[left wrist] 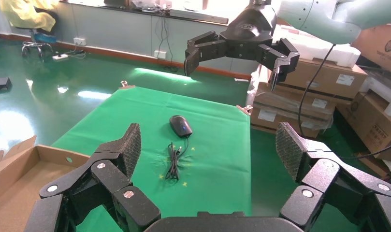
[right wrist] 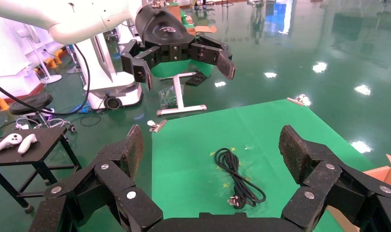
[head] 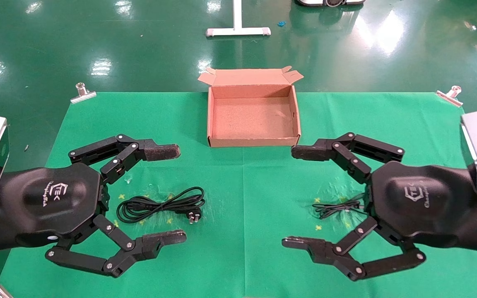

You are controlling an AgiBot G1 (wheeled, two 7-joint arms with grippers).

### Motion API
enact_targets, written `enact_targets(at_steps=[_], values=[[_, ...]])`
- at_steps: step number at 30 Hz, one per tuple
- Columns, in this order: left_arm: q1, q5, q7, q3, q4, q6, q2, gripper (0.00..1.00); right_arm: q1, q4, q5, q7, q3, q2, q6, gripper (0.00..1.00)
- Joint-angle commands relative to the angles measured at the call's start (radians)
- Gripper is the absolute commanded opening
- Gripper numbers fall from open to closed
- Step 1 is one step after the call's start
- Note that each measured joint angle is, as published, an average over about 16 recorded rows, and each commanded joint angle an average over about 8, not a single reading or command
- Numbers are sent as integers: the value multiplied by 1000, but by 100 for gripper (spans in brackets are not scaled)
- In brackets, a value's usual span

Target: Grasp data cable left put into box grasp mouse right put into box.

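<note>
The data cable [head: 160, 205] lies coiled on the green cloth [head: 242, 248], its plug pointing toward the middle. My left gripper [head: 166, 194] hovers above it, open and empty. The right wrist view shows the cable [right wrist: 239, 179] too. The mouse [left wrist: 181, 125] lies on the cloth with its thin cord [left wrist: 174, 162] bundled beside it. In the head view my right arm hides the mouse and only the cord [head: 338, 208] shows. My right gripper [head: 300, 197] hovers there, open and empty. The box [head: 253, 142] stands open and empty at the table's far middle.
Metal clips [head: 83, 93] [head: 449, 96] hold the cloth's far corners. A white stand base [head: 237, 30] is on the floor beyond the box. Stacked cartons [left wrist: 319, 82] stand off the table's right side, and a small black side table [right wrist: 24, 145] off its left.
</note>
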Motion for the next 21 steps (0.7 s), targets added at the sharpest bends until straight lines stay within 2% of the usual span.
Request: enact_targets(at_steps=[1,21], values=[[0,0,0,0,0,0,0,100,0,0,0,0,0,0,0,100],[1,21,-2,7,-2,-3,-7,100,-1,0,-3,-1,-1,1,0,100]])
